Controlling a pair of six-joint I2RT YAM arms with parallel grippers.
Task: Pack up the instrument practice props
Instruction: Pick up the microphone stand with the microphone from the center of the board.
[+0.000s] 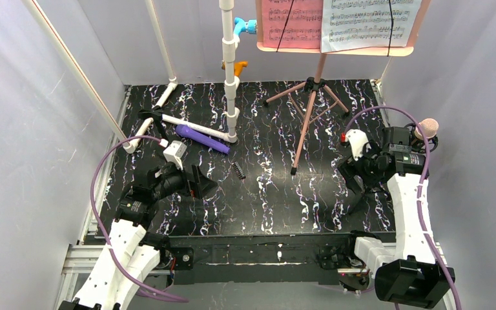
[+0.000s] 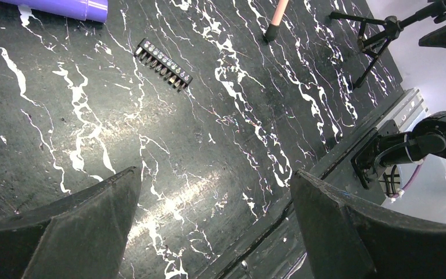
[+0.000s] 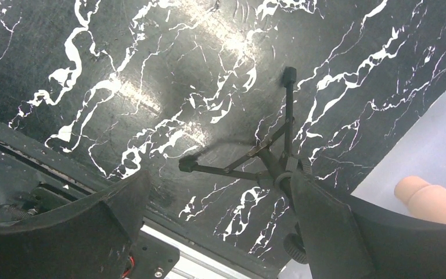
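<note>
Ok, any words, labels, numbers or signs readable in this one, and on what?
No text reads clearly.
Printed music on the pink page and white page on the music stand: too small to read.
Tiny marks on the small black clip: blurred.

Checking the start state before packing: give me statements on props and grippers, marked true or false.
1. The pink music stand stands upright on its tripod. True.
2. The left gripper holds the purple tube. False: it is open and empty; the tube lies on the table.
3. Sheet music pages rest on the stand's desk. True.
4. The black bit holder is in the right gripper. False: it lies on the table; that gripper is open, empty.
</note>
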